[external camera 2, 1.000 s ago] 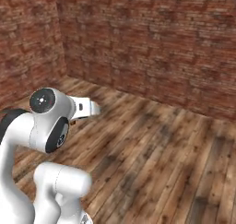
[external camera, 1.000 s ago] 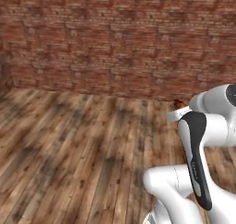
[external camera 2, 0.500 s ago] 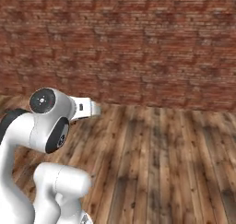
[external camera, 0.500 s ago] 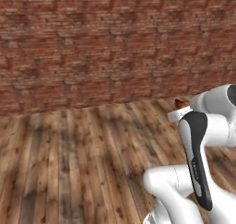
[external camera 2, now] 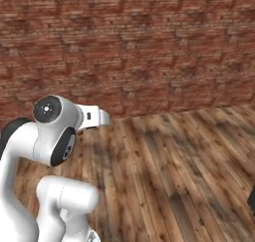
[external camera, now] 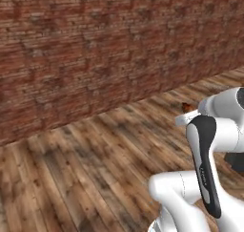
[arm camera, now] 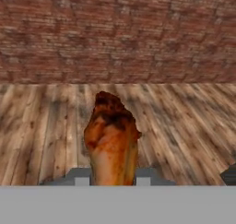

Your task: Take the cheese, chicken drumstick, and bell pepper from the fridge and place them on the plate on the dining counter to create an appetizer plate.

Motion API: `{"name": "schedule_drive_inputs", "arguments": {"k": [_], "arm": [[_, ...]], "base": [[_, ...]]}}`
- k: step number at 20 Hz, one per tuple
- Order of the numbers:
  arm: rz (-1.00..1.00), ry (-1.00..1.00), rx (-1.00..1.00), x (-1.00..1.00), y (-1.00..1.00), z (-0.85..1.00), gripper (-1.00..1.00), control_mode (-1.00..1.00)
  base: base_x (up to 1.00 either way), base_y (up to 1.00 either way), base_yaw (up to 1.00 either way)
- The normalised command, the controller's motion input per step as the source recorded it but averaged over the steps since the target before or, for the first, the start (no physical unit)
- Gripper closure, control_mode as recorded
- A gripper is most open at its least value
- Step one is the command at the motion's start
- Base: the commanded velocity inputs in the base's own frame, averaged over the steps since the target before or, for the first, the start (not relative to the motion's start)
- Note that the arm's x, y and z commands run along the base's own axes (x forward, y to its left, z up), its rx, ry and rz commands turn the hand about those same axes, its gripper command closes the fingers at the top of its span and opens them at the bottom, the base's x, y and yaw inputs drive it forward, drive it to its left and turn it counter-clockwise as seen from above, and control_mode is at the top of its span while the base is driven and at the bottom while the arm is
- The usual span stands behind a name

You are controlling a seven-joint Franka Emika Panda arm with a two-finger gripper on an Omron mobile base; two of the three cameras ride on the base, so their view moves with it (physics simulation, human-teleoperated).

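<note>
We have the gripper (arm camera: 109, 181) clamped narrow on the chicken drumstick (arm camera: 112, 142), one dark fingertip (arm camera: 78, 178) pressed to each side of its lower part. The drumstick rises from between them toward the brick wall (arm camera: 118, 32), its darker end farthest from the gripper, and it hangs above the wooden plank floor (arm camera: 184, 121) that runs up to the wall's foot. From the left base camera we catch a small brown-orange tip of the drumstick (external camera: 188, 107) poking out past the arm's white wrist, with the brick wall (external camera: 95, 49) well beyond it.
</note>
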Motion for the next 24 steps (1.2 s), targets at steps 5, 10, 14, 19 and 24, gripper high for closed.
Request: {"name": "schedule_drive_inputs", "arguments": {"k": [5,10,14,19,24], "arm": [[0.00,0.00,0.00,0.00,0.00,0.00,1.00,1.00],[0.00,0.00,0.00,0.00,0.00,0.00,1.00,1.00],[0.00,0.00,0.00,0.00,0.00,0.00,1.00,1.00],[0.00,0.00,0.00,0.00,0.00,0.00,1.00,1.00],[0.00,0.00,0.00,0.00,0.00,0.00,1.00,1.00]], "base": [[1.00,-0.16,-0.54],[1.00,0.03,-0.52],[1.00,0.27,-0.53],[1.00,0.35,-0.53],[1.00,0.60,-0.45]]}}
